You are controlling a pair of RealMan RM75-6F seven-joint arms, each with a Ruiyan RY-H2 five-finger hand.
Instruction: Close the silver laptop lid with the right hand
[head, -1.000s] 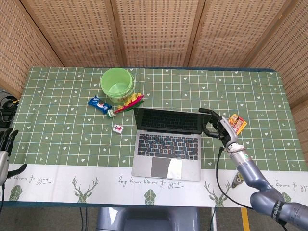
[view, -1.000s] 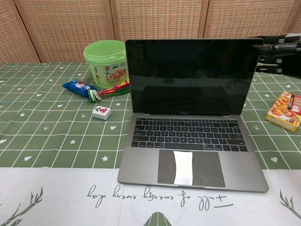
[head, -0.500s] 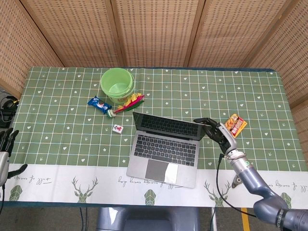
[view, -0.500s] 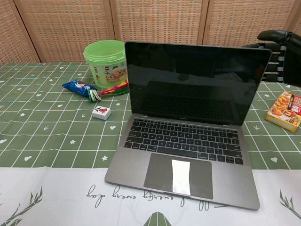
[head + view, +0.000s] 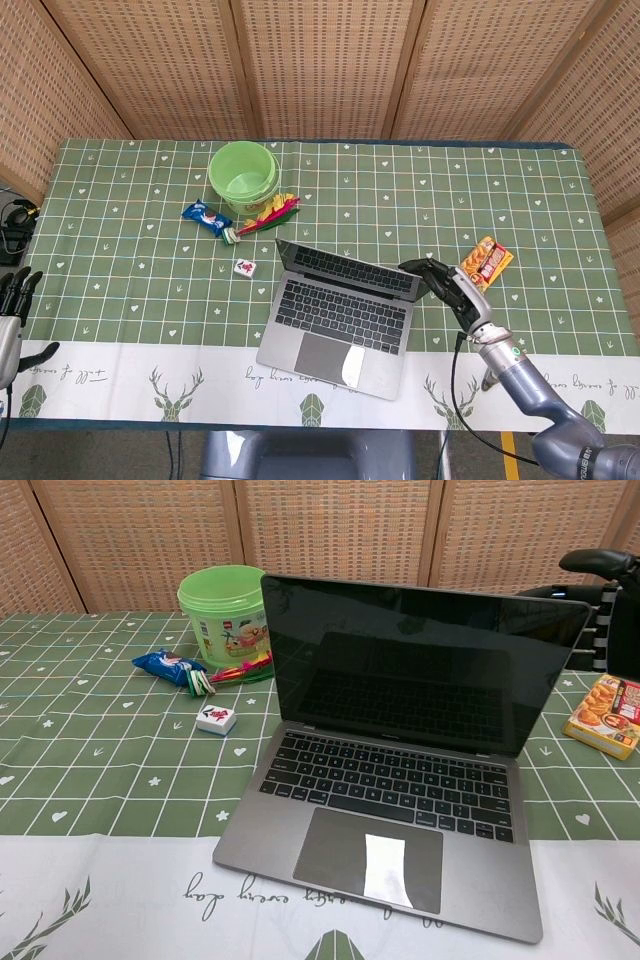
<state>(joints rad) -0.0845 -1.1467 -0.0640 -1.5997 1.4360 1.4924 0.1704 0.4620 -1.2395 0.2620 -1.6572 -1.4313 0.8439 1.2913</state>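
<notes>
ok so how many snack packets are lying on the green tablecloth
2: a blue snack packet lies left of the silver laptop near the green plastic bucket; an orange snack packet lies right of the laptop. Others may be hidden behind the screen.

On the surface [image 5: 120, 300] the laptop [image 5: 338, 317] sits centre, bucket [image 5: 243, 171] and tile [image 5: 245, 267] behind-left, snack box [image 5: 487, 262] right, right hand [image 5: 448, 284] at the lid's right edge.

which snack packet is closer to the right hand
The orange snack packet, lying just beside the right hand; the blue snack packet lies across the laptop, near the green bucket.
</notes>
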